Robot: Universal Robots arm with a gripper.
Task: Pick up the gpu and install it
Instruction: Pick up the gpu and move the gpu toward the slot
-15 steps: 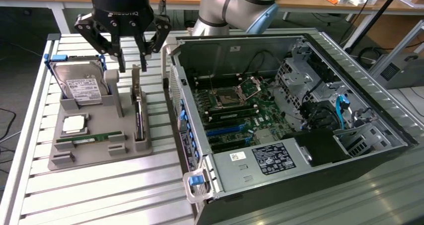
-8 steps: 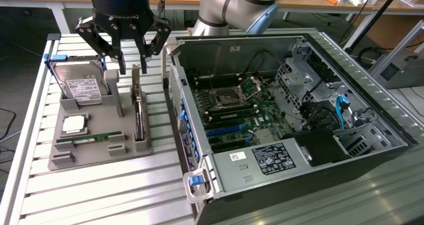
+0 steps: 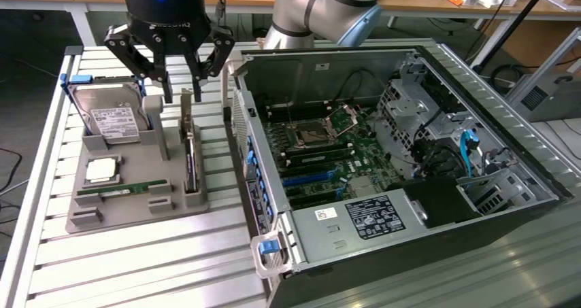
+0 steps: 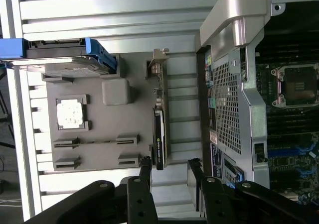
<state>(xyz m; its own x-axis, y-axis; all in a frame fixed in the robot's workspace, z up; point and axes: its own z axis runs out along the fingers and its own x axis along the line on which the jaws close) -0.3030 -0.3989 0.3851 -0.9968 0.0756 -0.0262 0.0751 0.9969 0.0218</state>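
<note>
Gripper [image 3: 179,83]: fingers [image 4: 144,171] stood partly open, empty, above gpu [image 3: 189,145], which sat edgewise in grey holder [image 3: 127,209]. Best centred squarely across the card's flat faces before closing.

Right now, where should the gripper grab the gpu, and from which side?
Probably the gpu by its free top edge, coming straight down from above, one finger on each flat face. It stands on edge in a slot of the gray holder, so its lower edge is buried and only the thin top sticks up. The open gripper hangs above it.
</note>
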